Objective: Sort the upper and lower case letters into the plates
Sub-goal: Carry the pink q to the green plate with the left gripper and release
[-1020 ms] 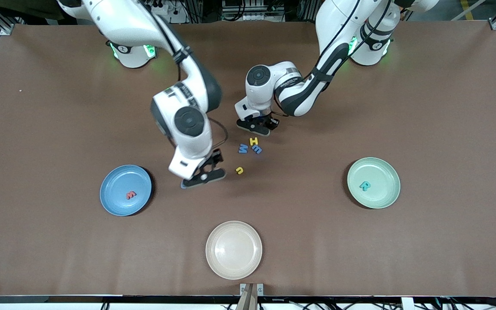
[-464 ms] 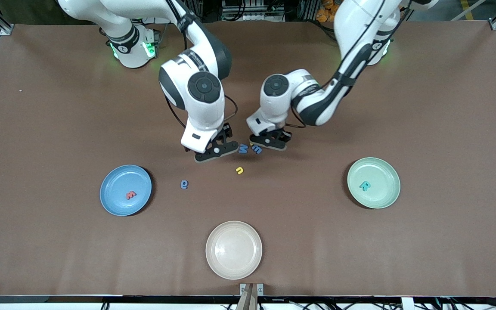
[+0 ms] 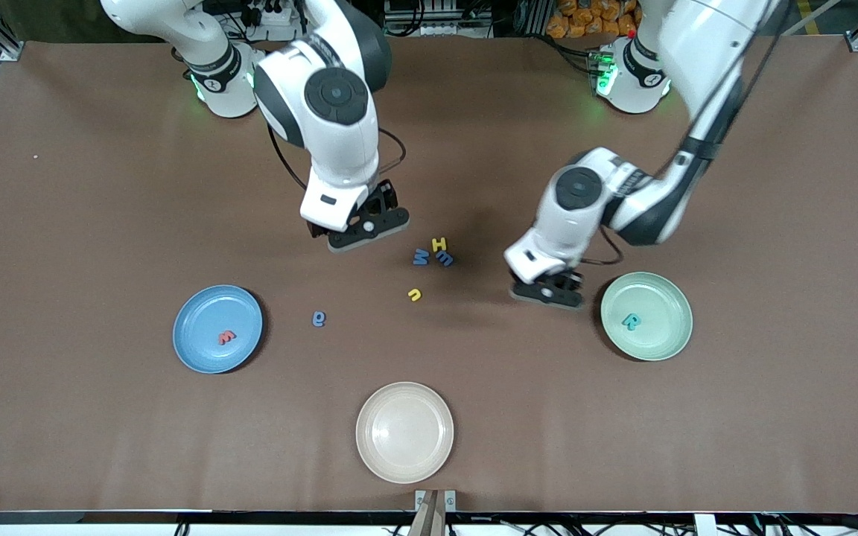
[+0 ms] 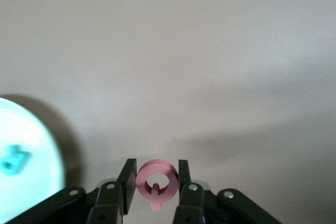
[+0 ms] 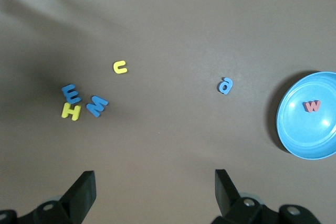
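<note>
Pinching a small pink-red letter (image 4: 156,183) between its fingers, the left gripper (image 3: 548,293) hangs over bare table just beside the pale green plate (image 3: 667,339), on the side toward the middle of the table. In the left wrist view the letter is a ring with a little tail, so probably a Q or a lowercase a; can't tell which. The teal R (image 3: 631,321) already lies in the green plate.

The right gripper (image 3: 366,231) is up in the air with its fingers spread wide and nothing between them, over the table just toward the right arm's end from the small cluster of letters.

That cluster sits around the middle of the table: a yellow H (image 3: 439,243), a blue M (image 3: 420,257) and a blue E (image 3: 445,258), all just beside each other, H and E look like they're touching. A yellow letter (image 3: 415,295), a lowercase u or n or c depending how you read it, lies a bit nearer to the front camera, apart from the cluster. A blue lowercase letter (image 3: 319,318) with a round bowl lies alone between that one and the blue plate (image 3: 198,353).

The blue plate is toward the right arm's end and has a red w (image 3: 226,337) in it. The cream plate (image 3: 404,461) is nearest the front camera, between the other two plates.
</note>
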`<state>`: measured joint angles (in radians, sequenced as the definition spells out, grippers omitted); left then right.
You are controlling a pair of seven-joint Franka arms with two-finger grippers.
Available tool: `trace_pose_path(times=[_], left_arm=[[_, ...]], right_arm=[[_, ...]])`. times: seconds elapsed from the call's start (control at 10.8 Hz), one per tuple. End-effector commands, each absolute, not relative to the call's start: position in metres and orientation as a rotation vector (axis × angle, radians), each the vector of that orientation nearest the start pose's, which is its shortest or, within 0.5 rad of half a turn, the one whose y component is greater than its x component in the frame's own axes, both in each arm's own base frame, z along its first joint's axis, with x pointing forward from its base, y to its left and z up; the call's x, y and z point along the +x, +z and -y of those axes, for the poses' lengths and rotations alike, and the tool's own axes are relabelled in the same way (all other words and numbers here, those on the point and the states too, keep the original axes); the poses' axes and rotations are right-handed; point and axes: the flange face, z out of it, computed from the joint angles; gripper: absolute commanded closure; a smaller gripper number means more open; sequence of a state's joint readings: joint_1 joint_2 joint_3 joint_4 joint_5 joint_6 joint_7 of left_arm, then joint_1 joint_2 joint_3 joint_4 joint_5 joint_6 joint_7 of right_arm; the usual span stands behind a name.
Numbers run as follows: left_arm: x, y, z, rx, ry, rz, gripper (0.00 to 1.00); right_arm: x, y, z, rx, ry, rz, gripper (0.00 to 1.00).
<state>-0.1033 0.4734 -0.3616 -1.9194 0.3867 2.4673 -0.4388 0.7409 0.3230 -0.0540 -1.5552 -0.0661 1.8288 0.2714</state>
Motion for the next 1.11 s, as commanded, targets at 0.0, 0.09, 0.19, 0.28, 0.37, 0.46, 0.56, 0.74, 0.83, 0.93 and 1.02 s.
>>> trace_pose_path(times=[0.0,0.09,0.19,0.28,0.37,0.46,0.56,0.74,0.83,0.93,1.02], left_arm=[[0.606,0.279,0.194,-3.041,-0.223,-0.501,1.00],[0.617,0.279,0.157,-3.037,-0.216,-0.532,1.00],[0.623,0.275,0.127,-3.037,-0.201,-0.533,1.00],[0.624,0.270,0.118,-3.038,-0.189,-0.538,1.00],[0.623,0.261,0.115,-3.040,-0.163,-0.536,1.00],[0.625,0.256,0.102,-3.046,-0.151,-0.506,1.00],[0.626,0.255,0.097,-3.051,-0.149,-0.493,0.89],[0.627,0.255,0.091,-3.048,-0.146,-0.499,0.50],[0.628,0.257,0.089,-3.045,-0.150,-0.503,0.00],[0.630,0.263,0.086,-3.043,-0.160,-0.487,0.00],[0.635,0.273,0.086,-3.036,-0.150,-0.482,0.00]], right_arm=[[0.493,0.474,-0.417,-3.134,-0.015,0.749,0.00],[0.494,0.474,-0.418,-3.121,-0.019,0.802,0.00],[0.500,0.475,-0.419,-3.101,-0.032,0.866,0.00],[0.508,0.464,-0.422,-3.096,-0.020,0.897,0.00],[0.516,0.453,-0.434,-3.095,-0.016,0.913,0.00],[0.522,0.432,-0.445,-3.096,0.004,0.943,0.00],[0.530,0.397,-0.456,-3.084,0.004,0.987,0.00],[0.532,0.326,-0.487,-3.047,-0.066,1.036,0.00],[0.523,0.310,-0.506,-3.019,-0.111,1.065,0.00],[0.522,0.298,-0.510,-3.016,-0.115,1.066,0.00],[0.518,0.290,-0.518,-3.004,-0.120,1.086,0.00]])
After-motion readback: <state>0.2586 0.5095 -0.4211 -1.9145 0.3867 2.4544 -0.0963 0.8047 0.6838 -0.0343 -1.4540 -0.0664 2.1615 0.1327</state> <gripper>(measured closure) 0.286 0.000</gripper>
